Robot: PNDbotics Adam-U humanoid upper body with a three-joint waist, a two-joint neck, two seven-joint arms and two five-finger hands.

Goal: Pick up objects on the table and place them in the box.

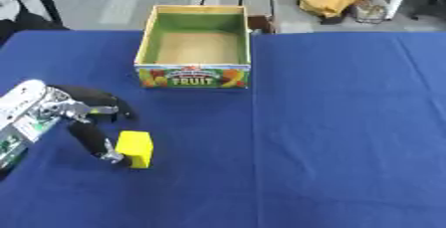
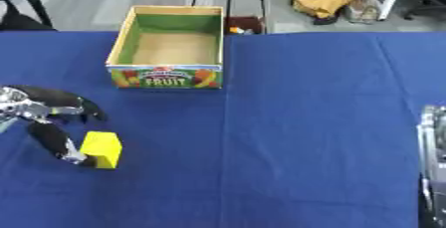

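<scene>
A yellow block (image 1: pixel 135 148) lies on the blue tablecloth at the near left. My left hand (image 1: pixel 83 110) comes in from the left edge and is open. Its thumb (image 1: pixel 94 143) reaches down and touches the block's left side, while the fingers (image 1: pixel 109 105) stretch out above and behind the block, apart from it. An open cardboard box (image 1: pixel 193 76) with a "FRUIT" print and green inner walls stands at the table's far edge, with nothing showing inside. A grey part of my right arm or hand (image 2: pixel 433 162) shows only at the right edge of the right eye view.
The blue table (image 1: pixel 348 122) stretches wide to the right of the block and box. Beyond its far edge are a grey floor, a yellow bag (image 1: pixel 329 1) and a dark chair (image 1: pixel 31 3) at the far left.
</scene>
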